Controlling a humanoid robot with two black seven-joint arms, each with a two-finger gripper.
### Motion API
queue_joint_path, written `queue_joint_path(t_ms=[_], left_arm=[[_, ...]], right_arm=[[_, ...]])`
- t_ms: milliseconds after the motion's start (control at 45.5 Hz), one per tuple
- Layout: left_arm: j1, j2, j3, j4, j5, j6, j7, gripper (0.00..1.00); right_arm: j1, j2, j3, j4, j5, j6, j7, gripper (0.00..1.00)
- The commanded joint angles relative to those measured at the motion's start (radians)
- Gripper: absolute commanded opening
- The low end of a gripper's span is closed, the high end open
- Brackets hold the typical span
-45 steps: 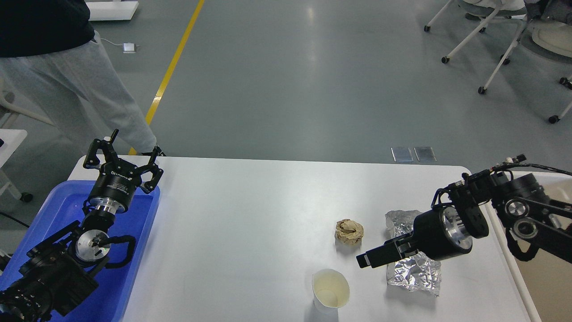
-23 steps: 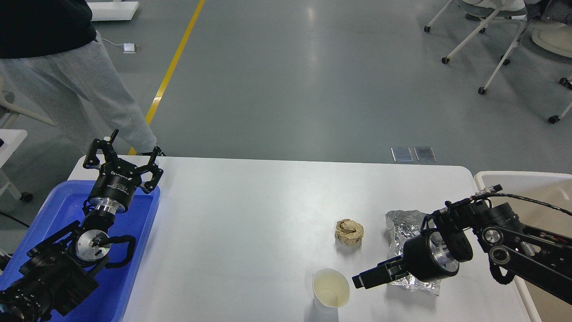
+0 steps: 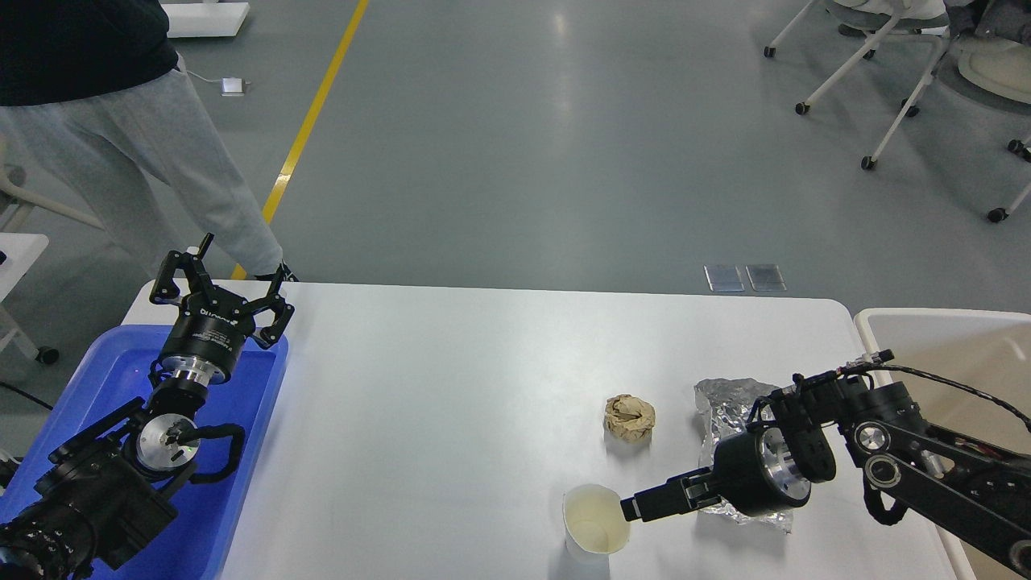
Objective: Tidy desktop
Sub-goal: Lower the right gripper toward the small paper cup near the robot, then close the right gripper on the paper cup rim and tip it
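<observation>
The white desktop holds a white paper cup at the front, a crumpled brown paper ball behind it, and a crumpled sheet of foil to the right. My right gripper reaches left from over the foil, and its tip touches or overlaps the cup's right rim. Its fingers are seen side-on as one dark bar, so I cannot tell them apart. My left gripper is open and empty, held over the far end of the blue bin.
A beige white-rimmed bin stands off the desktop's right edge. A person in grey trousers stands behind the left corner. Wheeled chairs stand far back right on the grey floor.
My right arm has dropped and swung forward and left, bringing the gripper tip from left of the foil to the cup's rim. The left arm has not moved.
</observation>
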Motion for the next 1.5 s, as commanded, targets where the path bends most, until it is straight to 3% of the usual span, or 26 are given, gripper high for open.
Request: queue_joint_path(t_ms=[0, 946, 990, 1166, 1298, 1474], left_arm=[[0.0, 0.0, 0.0, 0.0, 0.0, 0.0, 0.0, 1.0], [0.0, 0.0, 0.0, 0.0, 0.0, 0.0, 0.0, 1.0], [0.0, 0.0, 0.0, 0.0, 0.0, 0.0, 0.0, 1.0], [0.0, 0.0, 0.0, 0.0, 0.0, 0.0, 0.0, 1.0], [0.0, 0.0, 0.0, 0.0, 0.0, 0.0, 0.0, 1.0], [0.0, 0.0, 0.0, 0.0, 0.0, 0.0, 0.0, 1.0]], right_arm=[[-0.014, 0.074, 0.004, -0.05, -0.013, 0.0, -0.003, 0.99], [-0.019, 0.168, -0.005, -0.196, -0.09, -0.014, 0.005, 0.96], [-0.015, 0.166, -0.005, -0.202, -0.096, -0.014, 0.006, 0.87], [0.004, 0.162, -0.014, -0.201, -0.099, -0.014, 0.012, 0.27], [0.009, 0.159, -0.022, -0.195, -0.1, -0.014, 0.014, 0.04], [0.011, 0.156, -0.048, -0.182, -0.117, -0.006, 0.044, 0.0]])
